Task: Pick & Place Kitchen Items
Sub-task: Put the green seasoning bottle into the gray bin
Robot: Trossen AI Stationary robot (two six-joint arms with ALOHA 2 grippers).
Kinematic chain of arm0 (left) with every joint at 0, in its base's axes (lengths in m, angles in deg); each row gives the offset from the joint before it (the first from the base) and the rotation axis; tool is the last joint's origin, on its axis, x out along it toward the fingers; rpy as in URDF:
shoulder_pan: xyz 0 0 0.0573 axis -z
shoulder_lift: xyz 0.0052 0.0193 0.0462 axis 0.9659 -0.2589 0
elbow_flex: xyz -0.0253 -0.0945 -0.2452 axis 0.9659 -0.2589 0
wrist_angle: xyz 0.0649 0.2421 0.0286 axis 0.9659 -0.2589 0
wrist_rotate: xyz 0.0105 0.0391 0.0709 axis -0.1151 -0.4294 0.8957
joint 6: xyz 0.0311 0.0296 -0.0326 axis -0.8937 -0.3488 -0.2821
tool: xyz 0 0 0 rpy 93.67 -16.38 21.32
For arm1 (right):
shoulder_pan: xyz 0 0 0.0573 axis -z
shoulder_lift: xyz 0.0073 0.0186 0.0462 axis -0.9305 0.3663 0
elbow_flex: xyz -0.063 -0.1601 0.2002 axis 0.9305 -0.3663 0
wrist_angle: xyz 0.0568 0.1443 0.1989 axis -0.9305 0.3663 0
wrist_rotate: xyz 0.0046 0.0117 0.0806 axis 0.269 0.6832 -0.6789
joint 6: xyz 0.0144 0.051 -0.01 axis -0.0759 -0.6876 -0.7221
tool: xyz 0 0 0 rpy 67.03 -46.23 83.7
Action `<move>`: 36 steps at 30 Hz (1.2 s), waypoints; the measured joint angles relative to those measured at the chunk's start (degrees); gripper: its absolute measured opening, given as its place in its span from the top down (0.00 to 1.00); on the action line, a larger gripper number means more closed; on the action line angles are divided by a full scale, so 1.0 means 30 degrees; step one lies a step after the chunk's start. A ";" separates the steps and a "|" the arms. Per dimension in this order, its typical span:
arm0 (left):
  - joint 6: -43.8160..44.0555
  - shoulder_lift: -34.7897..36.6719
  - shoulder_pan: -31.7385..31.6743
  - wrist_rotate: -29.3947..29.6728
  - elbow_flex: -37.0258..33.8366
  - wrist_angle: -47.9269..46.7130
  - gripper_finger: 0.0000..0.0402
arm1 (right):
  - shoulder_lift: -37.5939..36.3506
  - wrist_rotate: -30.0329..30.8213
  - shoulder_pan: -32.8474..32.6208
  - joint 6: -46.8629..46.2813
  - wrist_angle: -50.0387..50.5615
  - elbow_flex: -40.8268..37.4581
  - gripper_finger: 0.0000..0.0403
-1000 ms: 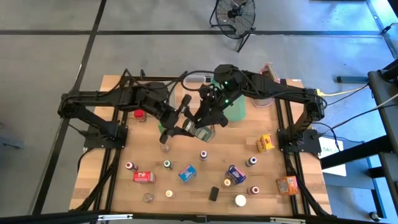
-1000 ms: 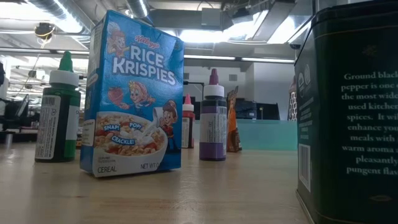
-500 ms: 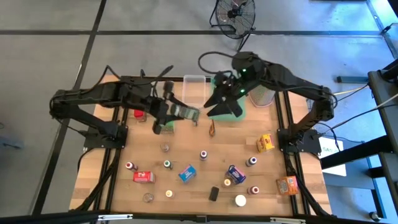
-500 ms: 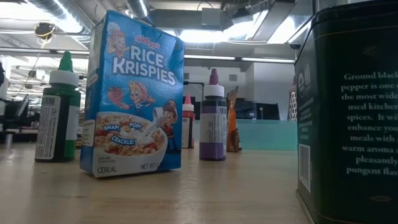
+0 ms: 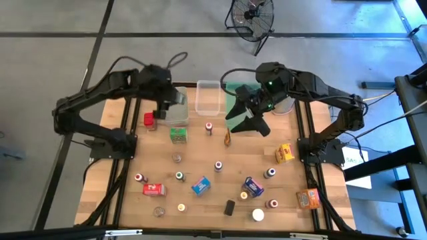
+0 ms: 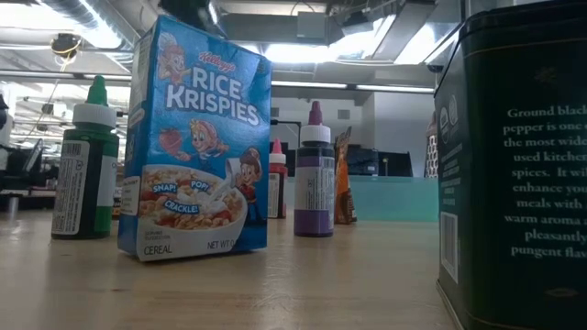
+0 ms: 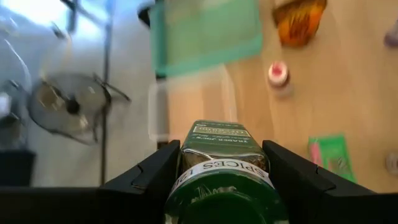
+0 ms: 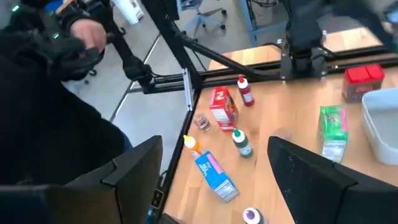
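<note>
Transport step: left tool [image 7: 221, 180] clamped on green-lidded dark spice tin [image 7: 219, 163] above clear plastic bin [image 5: 175, 107]; release due next. Right tool [image 8: 214, 180] wide open, empty.

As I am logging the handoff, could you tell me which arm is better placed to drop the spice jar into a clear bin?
Left: its gripper holds the spice jar above a clear bin.

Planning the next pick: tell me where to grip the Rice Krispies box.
Probably from above with the empty right hand: the Rice Krispies box stands upright, so close on its two broad flat faces near the top, across the thin side.
</note>
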 joint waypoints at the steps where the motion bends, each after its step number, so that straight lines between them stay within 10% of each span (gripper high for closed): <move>1: -0.0186 -0.0077 -0.0861 -0.0535 0.0000 -0.0295 0.50 | 0.0018 0.0324 -0.0148 0.0240 -0.0035 0.0000 0.27; 15: -0.1336 -0.1041 -0.9063 -0.5139 -0.4608 -0.0029 0.50 | 0.0040 0.5301 -0.2257 0.1910 -0.0948 -0.0015 0.27; 36: -0.3154 -0.4618 -1.0027 -0.5751 -0.6798 0.2966 0.50 | 0.0575 0.5276 -0.1377 0.2975 -0.0394 -0.0044 0.27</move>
